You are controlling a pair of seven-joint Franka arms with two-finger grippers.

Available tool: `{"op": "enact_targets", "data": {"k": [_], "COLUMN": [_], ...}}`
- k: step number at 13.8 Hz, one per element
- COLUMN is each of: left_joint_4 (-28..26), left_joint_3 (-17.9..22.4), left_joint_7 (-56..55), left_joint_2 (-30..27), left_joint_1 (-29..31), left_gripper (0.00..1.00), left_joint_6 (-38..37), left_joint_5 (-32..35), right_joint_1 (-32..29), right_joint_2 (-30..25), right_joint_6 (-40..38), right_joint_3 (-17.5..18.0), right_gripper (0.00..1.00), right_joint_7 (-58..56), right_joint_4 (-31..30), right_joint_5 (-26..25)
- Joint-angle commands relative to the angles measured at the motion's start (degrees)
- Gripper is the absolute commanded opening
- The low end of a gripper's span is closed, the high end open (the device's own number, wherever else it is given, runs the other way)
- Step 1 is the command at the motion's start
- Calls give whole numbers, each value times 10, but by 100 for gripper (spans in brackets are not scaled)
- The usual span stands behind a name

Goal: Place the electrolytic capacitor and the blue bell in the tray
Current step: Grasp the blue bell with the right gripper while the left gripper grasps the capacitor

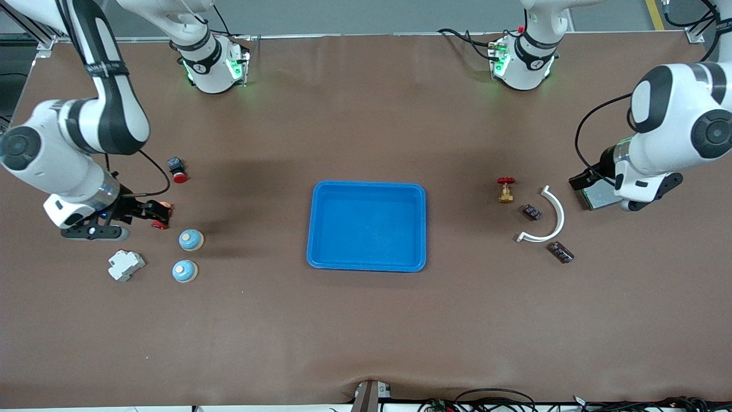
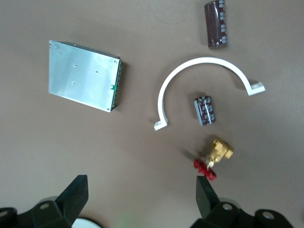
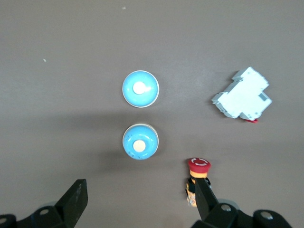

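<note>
The bright blue tray (image 1: 322, 226) lies mid-table with nothing in it. Two blue bells (image 1: 191, 240) (image 1: 185, 270) stand toward the right arm's end, both also in the right wrist view (image 3: 140, 89) (image 3: 139, 141). Two dark electrolytic capacitors lie toward the left arm's end: a short one (image 1: 532, 213) (image 2: 204, 110) inside a white arc and a longer one (image 1: 560, 252) (image 2: 216, 23) nearer the front camera. My right gripper (image 1: 94, 230) (image 3: 140, 194) hangs open beside the bells. My left gripper (image 1: 643, 194) (image 2: 141, 190) hangs open over the table, holding nothing.
A white curved piece (image 1: 546, 220), a brass valve with red handle (image 1: 506, 190) and a grey metal-cased power supply lie near the capacitors. A white breaker (image 1: 126, 265) and two red push buttons (image 1: 177, 170) (image 1: 160, 224) lie near the bells.
</note>
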Motion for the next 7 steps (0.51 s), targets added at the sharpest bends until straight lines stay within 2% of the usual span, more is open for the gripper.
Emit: {"op": "enact_targets", "data": {"k": [1,4,7], "left_joint_4": [-47,-43,-43], "left_joint_3": [-5,-19,-23], "left_joint_7": [-53,-160,-208], "left_joint_2": [-2,51,99], "left_joint_1": [-2,-3,-16], "left_gripper": [100,100,100], "left_joint_6": [69,132,182], "left_joint_5": [-1,-1,-1], "right_joint_1": [2,5,15], "right_joint_2": [35,85,144], "right_joint_6": [57,132,186], "right_joint_3": [-1,0,0], "right_gripper": [100,100,100], "right_joint_7": [-3,-3,-3], "right_joint_4": [-17,-32,-28], "right_joint_5": [-5,-5,-5]}}
